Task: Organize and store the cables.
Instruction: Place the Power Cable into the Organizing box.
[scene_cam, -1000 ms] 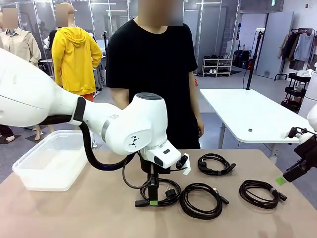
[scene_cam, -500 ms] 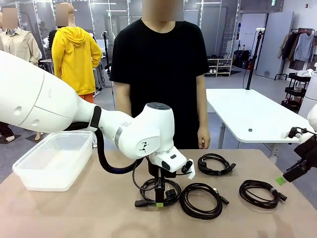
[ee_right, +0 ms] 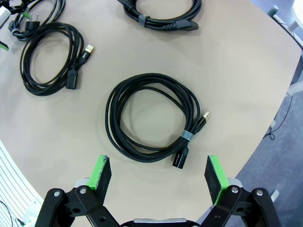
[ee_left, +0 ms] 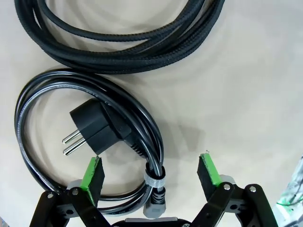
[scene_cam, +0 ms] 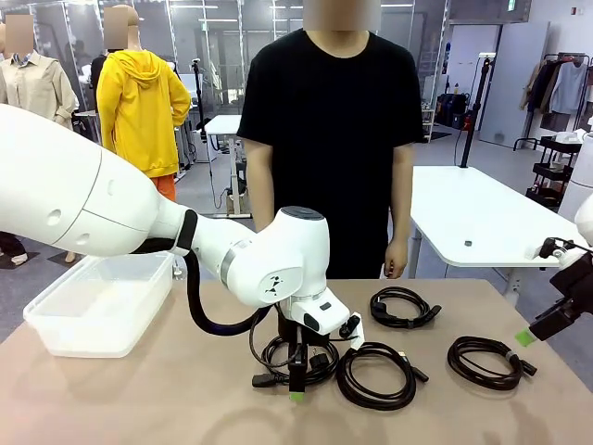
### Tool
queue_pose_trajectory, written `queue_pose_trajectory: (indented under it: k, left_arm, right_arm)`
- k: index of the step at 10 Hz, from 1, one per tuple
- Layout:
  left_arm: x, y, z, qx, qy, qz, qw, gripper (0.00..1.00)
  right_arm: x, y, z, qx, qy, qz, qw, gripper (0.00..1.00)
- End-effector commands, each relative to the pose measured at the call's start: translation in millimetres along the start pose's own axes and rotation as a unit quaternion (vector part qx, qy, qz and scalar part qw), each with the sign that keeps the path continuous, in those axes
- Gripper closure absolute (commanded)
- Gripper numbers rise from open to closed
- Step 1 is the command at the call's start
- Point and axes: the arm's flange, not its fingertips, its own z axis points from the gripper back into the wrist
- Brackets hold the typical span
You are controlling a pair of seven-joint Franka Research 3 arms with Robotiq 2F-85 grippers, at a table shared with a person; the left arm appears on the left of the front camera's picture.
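- I have the left claw (scene_cam: 296, 389) lowered over the power cord (scene_cam: 298, 355), the coil nearest the middle of the table (scene_cam: 139, 399).
- In the left wrist view the left claw (ee_left: 151, 175) is released, its green pads spread wide on either side of the coil's tied section.
- One pad (ee_left: 93, 176) sits over the coil's outer strands, the other (ee_left: 208, 171) over bare table. I can't tell whether either touches the cord.
- The power cord (ee_left: 33, 94) lies flat, bound by a small grey tie (ee_left: 155, 178), with its round two-pin plug (ee_left: 97, 126) resting inside the loop.
- A thicker braided cord (ee_left: 142, 45) lies just beside it at the top of that view.
- The right claw (scene_cam: 530, 334) hangs at the table's right edge, above the surface.
- In the right wrist view the right claw (ee_right: 158, 172) is released, pads wide apart, holding nothing.
- Below it the right cord (ee_right: 142, 111) lies coiled on the table, tied near its gold-tipped plug (ee_right: 204, 118).
- From the front I count four coils: the power cord, the middle cord (scene_cam: 375, 375) just beside it, the far cord (scene_cam: 400, 309) nearer the person, and the right cord (scene_cam: 486, 360), well apart.
- A clear plastic bin (scene_cam: 56, 320) sits on the table's left side.
- The person (scene_cam: 334, 139) stands at the far edge, one hand (scene_cam: 397, 269) hanging down at their side.
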Motion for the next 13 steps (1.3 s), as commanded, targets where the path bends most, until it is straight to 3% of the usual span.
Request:
queue_pose_trajectory:
  k: [1, 2, 4, 7, 9, 13]
  left_arm:
    - [4.4, 3.5, -0.8, -0.003, 0.017, 0.007, 1.000, 0.13]
    - [4.3, 4.0, -1.3, -0.001, 0.019, 0.008, 1.000, 0.48]
    - [3.2, 3.5, 2.0, 0.000, 0.022, 0.010, 1.000, 1.00]
    - [3.1, 0.5, 5.5, 0.001, 0.022, 0.006, 1.000, 0.97]
    - [0.7, -1.2, 15.6, 0.000, 0.017, 0.010, 1.000, 1.00]
    - [-14.8, -29.7, 91.9, 0.020, -0.013, -0.022, 0.999, 1.00]
  right_arm:
    - [1.8, 1.1, -1.0, 0.001, -0.001, -0.013, 1.000, 0.00]
    - [1.8, 1.1, -1.0, 0.001, -0.001, -0.013, 1.000, 0.00]
    - [1.8, 1.1, -1.0, 0.001, -0.001, -0.013, 1.000, 0.00]
    - [1.8, 1.1, -1.0, 0.001, -0.001, -0.013, 1.000, 0.00]
    - [1.8, 1.1, -1.0, 0.001, -0.001, -0.013, 1.000, 0.00]
    - [1.8, 1.1, -1.0, 0.001, -0.001, -0.013, 1.000, 0.00]
